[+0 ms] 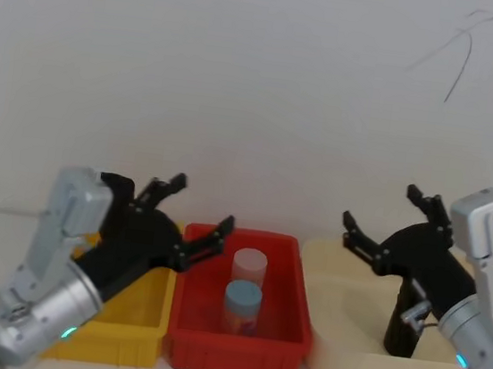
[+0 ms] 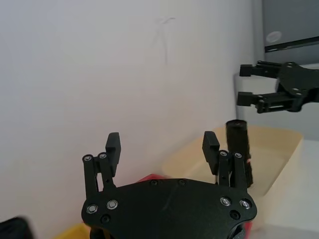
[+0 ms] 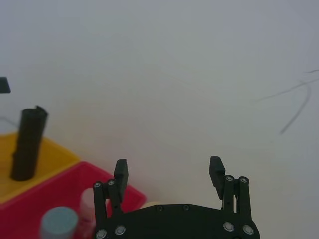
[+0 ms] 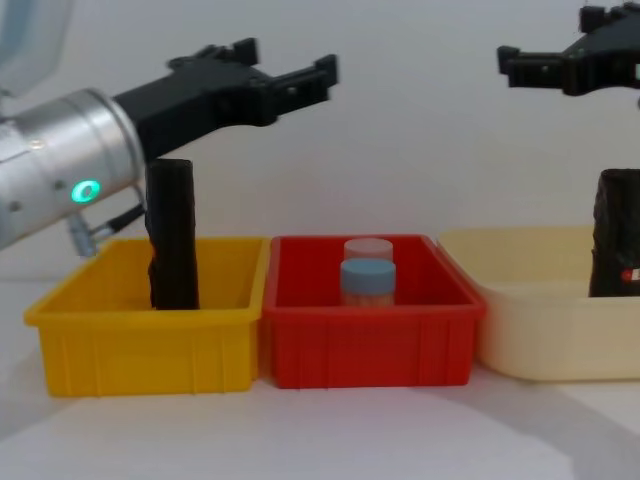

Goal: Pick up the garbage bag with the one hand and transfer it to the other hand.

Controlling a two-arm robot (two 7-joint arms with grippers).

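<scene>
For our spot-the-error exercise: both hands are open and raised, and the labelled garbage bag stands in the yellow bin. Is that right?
No. The chest view shows the labelled garbage bag standing in the cream tray, not the yellow bin, which holds a slimmer roll. The left hand and right hand are indeed open and raised.

**Camera set-up: head, chest and two wrist views on one bench.**
Head camera is high, facing forward and down. Chest camera is low and close, side-on to the shallow red plastic tray (image 4: 370, 345). Each wrist camera sits just behind its own pincer, facing out between the fingers at the plain white wall (image 3: 174, 74). Left wrist view looks past the black two-finger left gripper (image 2: 162, 144) to the black two-finger right gripper (image 2: 240, 84) beyond. Right wrist view shares the red tray with head and chest.
</scene>
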